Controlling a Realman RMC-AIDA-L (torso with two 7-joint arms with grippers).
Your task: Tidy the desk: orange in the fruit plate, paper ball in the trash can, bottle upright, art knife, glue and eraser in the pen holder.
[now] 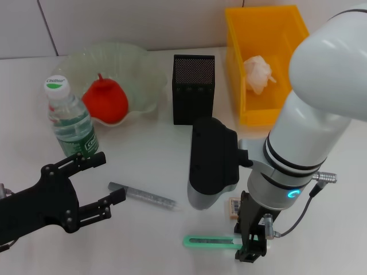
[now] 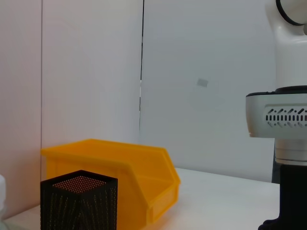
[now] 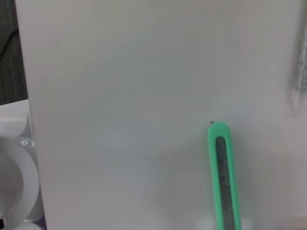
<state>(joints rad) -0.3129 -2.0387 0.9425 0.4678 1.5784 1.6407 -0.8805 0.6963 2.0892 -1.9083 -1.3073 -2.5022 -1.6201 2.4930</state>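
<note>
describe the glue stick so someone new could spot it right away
Start at the black mesh pen holder in the middle of the desk. Nearer the robot and toward its left, the glue lies flat on the white top. It is a thin grey metallic stick, unlike the mint-green art knife beside it.

Desk [image 1: 143, 240] smooth matt white. Trash can [image 1: 238, 69] glossy yellow plastic holding crumpled paper ball [image 1: 258, 73]. Pen holder [image 1: 193, 89] black metal mesh. Fruit plate [image 1: 143, 80] translucent pale-green plastic. Bottle [image 1: 71, 123] clear plastic. Art knife [image 1: 209, 241] smooth green plastic.
</note>
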